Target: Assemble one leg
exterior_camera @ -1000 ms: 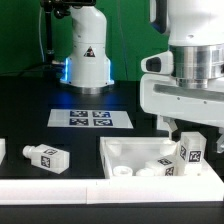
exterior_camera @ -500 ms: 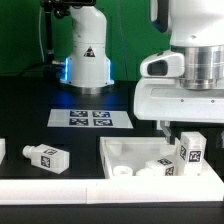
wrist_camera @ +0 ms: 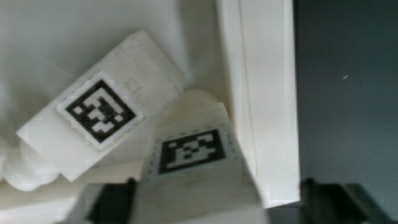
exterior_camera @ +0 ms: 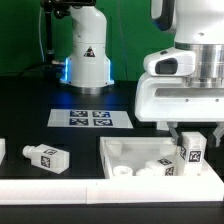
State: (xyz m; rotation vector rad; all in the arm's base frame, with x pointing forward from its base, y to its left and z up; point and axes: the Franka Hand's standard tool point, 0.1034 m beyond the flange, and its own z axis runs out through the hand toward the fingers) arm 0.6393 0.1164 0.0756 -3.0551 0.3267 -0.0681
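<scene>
A white leg point(exterior_camera: 190, 153) with a black-and-white tag stands upright in the right part of the wide white panel point(exterior_camera: 112, 149). My gripper point(exterior_camera: 195, 140) hangs right over it, its dark fingers point(exterior_camera: 173, 134) about half open on either side. In the wrist view the gripper point(wrist_camera: 222, 205) is open, with the tagged leg point(wrist_camera: 192, 150) between the fingers beside the panel's wall point(wrist_camera: 258, 90). A second tagged leg point(wrist_camera: 98, 110) lies tilted next to it. No finger visibly presses on the leg.
Another tagged leg point(exterior_camera: 46, 157) lies on the black table at the exterior view's left. One more white part point(exterior_camera: 2, 151) sits at the left edge. Small white pegs point(exterior_camera: 122, 171) lie inside the panel. The marker board point(exterior_camera: 92, 118) lies behind, before the robot base point(exterior_camera: 86, 60).
The gripper body has turned in place above the panel. The upright leg stays in the same place.
</scene>
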